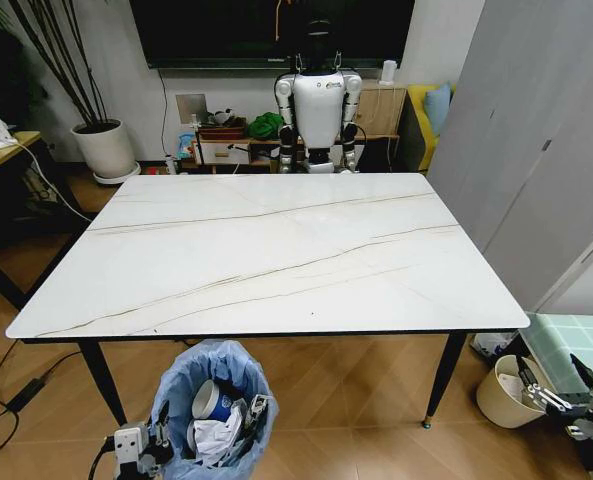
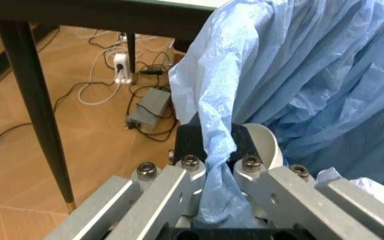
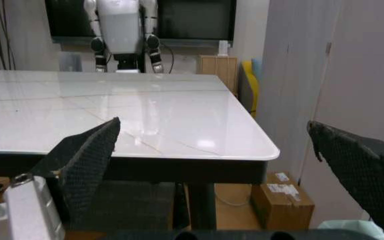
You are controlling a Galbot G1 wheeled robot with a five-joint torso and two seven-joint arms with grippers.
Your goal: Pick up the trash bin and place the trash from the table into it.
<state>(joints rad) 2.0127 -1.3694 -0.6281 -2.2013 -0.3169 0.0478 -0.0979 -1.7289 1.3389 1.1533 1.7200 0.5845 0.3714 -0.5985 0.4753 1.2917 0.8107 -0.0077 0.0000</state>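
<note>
The trash bin (image 1: 216, 385), lined with a crinkled light-blue bag (image 2: 299, 75), is held up off the floor at the near edge of the table (image 1: 276, 250). Trash lies inside it: a blue-and-white paper cup (image 1: 213, 400) and crumpled white paper (image 1: 214, 438). My left gripper (image 1: 158, 428) is at the bin's near-left rim. In the left wrist view the left gripper (image 2: 219, 145) is shut on the rim, with bag plastic pinched between its fingers. My right gripper (image 1: 554, 388) hangs low, off the table's near-right corner. It (image 3: 212, 160) stands open, its black pads (image 3: 88, 160) wide apart.
A cream bin (image 1: 504, 395) sits on the floor beside my right gripper. Another robot (image 1: 318, 100) stands at the table's far side. A wooden desk (image 1: 1, 150) is at the left, grey cabinets (image 1: 536, 150) at the right. Cables and a power strip (image 2: 145, 107) lie under the table.
</note>
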